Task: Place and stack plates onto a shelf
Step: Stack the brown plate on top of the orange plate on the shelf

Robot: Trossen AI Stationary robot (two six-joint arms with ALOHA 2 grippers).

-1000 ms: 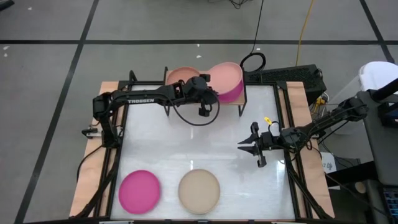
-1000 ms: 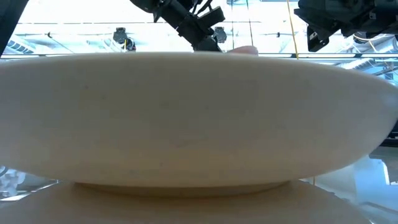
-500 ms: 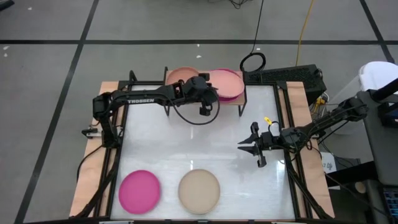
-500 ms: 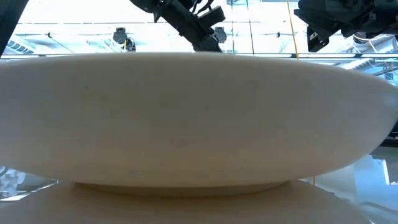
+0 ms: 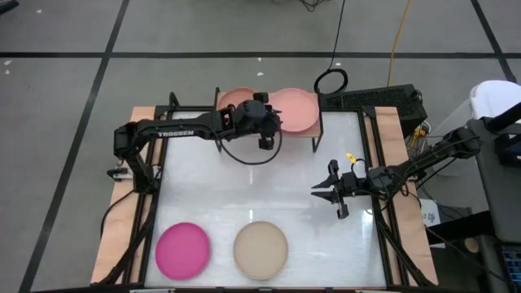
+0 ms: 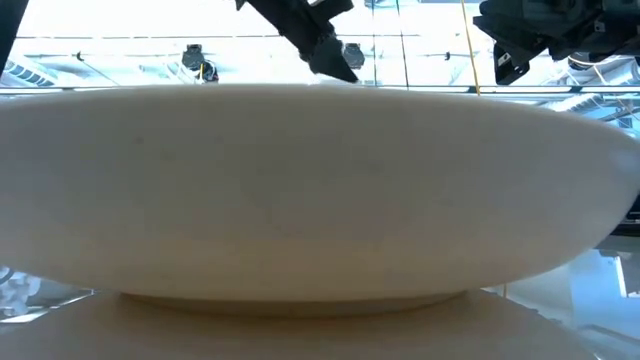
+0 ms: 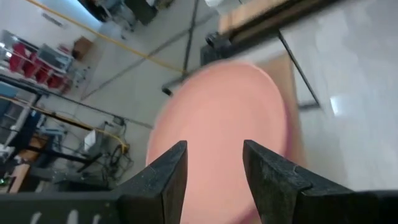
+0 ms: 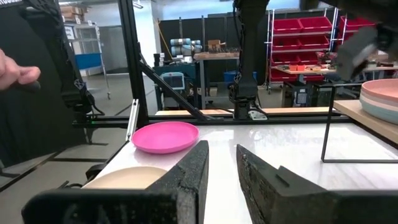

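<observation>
The shelf (image 5: 309,132) stands at the table's far edge. It bears a peach stack of plates (image 5: 234,99) on its left and a pink-topped stack (image 5: 297,110) on its right, both lying flat. My left gripper (image 5: 269,124) hovers open over the near left rim of the pink plate (image 7: 217,118), with nothing between its fingers. A magenta plate (image 5: 182,250) and a beige plate (image 5: 260,248) lie flat near the table's front edge. My right gripper (image 5: 324,192) waits open at mid right, holding nothing.
The beige plate (image 6: 300,190) fills the low view. A black keyboard (image 5: 383,99) and a coiled cable (image 5: 331,81) lie behind the shelf's right end. Black frame posts (image 8: 132,62) stand along the table's sides. White tabletop (image 5: 244,187) lies bare between shelf and front plates.
My left gripper has opened and let go of the pink plate. That plate stood tilted on edge over the shelf's right stack and has dropped flat onto it. The gripper has risen a little.
</observation>
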